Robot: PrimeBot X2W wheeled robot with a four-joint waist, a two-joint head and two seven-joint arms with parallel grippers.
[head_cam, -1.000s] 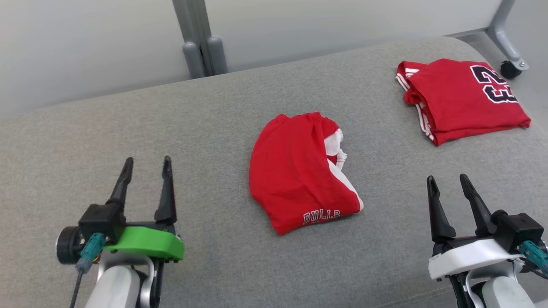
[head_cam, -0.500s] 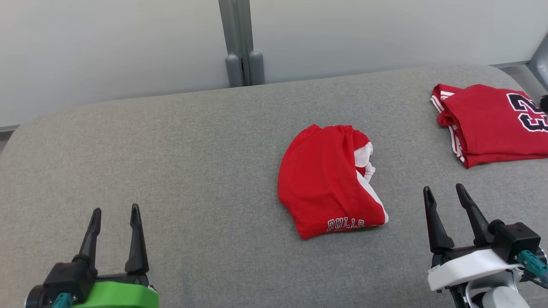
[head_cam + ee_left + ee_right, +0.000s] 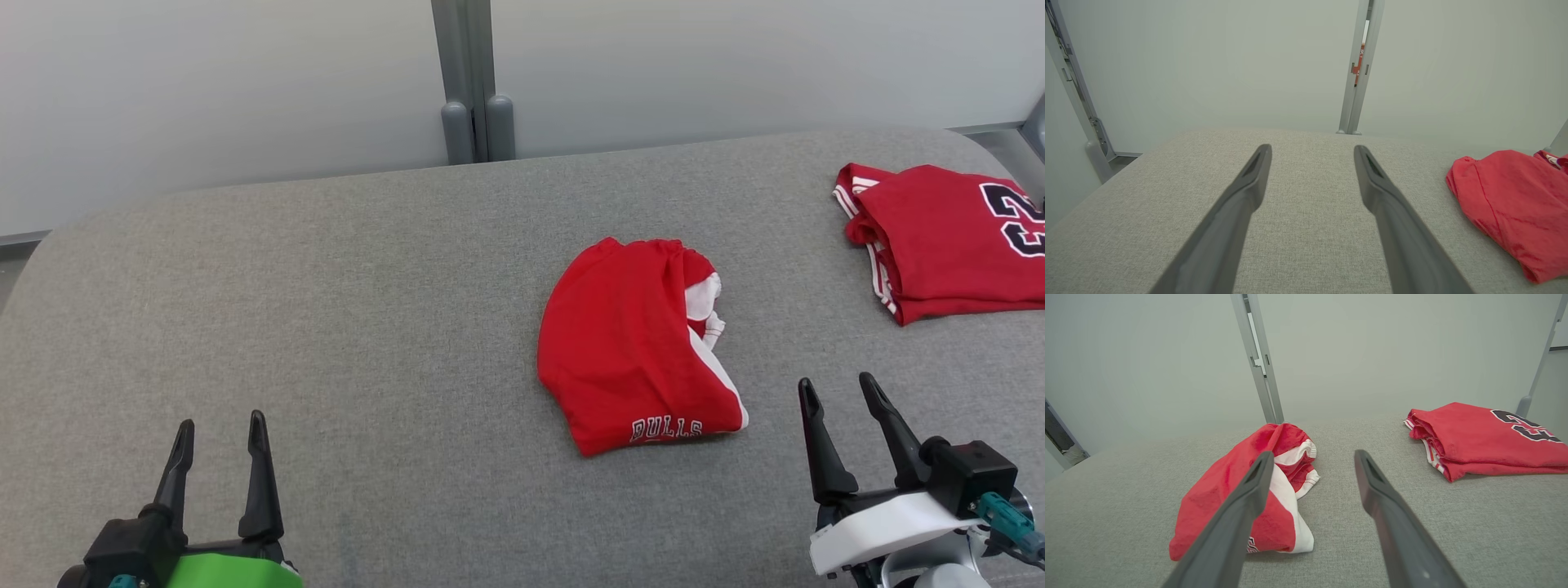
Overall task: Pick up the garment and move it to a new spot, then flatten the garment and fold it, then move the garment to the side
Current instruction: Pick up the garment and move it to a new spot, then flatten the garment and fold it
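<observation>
Red garment [image 3: 633, 347] lies bunched mid-way across the grey padded surface [image 3: 326, 310], "BULLS" hem toward the robot, white panel on its right edge. It is not flat, so the pick-up looks not yet begun. Right gripper [image 3: 836, 382] sits near its lower right, fingers spread, empty, clear of the cloth, probably staged for the first grab. Left gripper [image 3: 221, 421] is well apart at lower left, also spread, empty. Folded red jersey [image 3: 947, 237] lies far right, likely parked out of the way.
</observation>
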